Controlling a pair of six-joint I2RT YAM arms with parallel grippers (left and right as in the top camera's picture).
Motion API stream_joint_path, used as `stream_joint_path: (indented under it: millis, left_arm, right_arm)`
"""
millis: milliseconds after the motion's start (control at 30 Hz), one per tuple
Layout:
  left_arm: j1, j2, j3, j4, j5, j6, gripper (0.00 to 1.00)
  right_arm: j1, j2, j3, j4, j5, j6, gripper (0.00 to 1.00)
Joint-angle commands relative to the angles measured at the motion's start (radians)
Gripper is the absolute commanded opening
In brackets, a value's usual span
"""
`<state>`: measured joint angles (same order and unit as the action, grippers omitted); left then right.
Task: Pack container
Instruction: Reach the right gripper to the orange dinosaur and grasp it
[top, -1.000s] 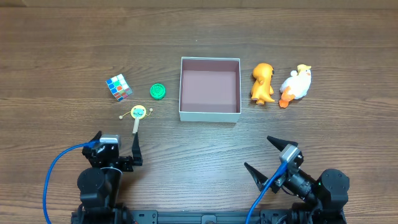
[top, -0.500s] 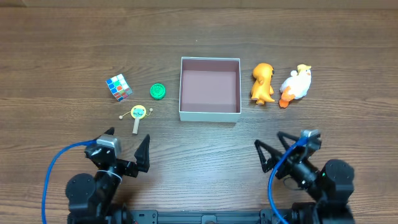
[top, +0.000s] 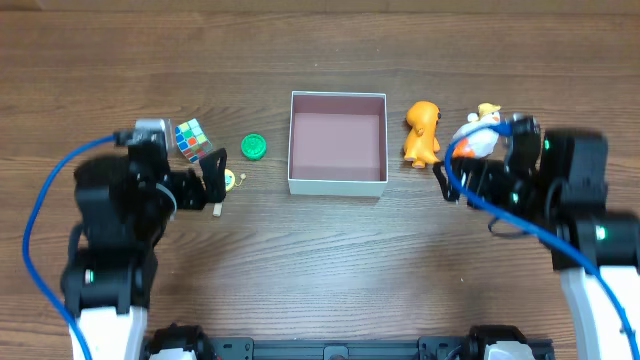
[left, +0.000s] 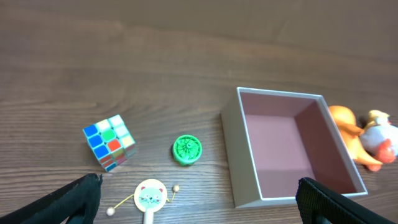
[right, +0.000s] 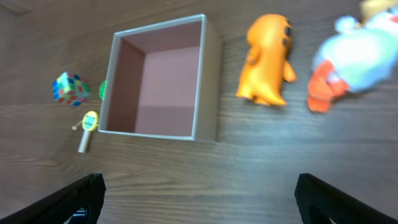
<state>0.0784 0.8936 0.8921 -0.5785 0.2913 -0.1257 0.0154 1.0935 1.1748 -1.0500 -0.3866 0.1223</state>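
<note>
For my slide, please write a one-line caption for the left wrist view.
Open left pincer over cube, green disc and rattle; empty box beside them, orange toy and duck beyond.

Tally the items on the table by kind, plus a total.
container: 1
animal toys: 2 (orange figure, white duck)
puzzle cube: 1
green disc: 1
yellow rattle drum: 1
Total: 6

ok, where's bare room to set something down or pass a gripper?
Free: container inside; wide table stretch between it and the robot; strip behind it. Crowded: its left, with cube, green disc, rattle; its right, with orange toy, white duck.
</note>
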Motion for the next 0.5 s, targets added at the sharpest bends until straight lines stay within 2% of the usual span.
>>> stream_joint_path:
  millis: [0, 200, 467]
  left_arm:
    - [-0.003, 0.179, 0.085, -0.032, -0.003, -0.01, 1.0]
    - [-0.003, 0.345, 0.093, -0.043, -0.003, -0.01, 1.0]
    - [-0.003, 0.374, 0.093, -0.044, -0.011, -0.01, 1.0]
  right_arm:
    - [0.009, 0.121, 0.039, 0.063, -0.082, -0.019, 1.0]
    - [0.021, 0.362, 0.058, 0.167, 0.108, 0.031, 1.0]
    - [0.061, 0.598, 0.162, 0.273, 0.242, 0.102, 0.99]
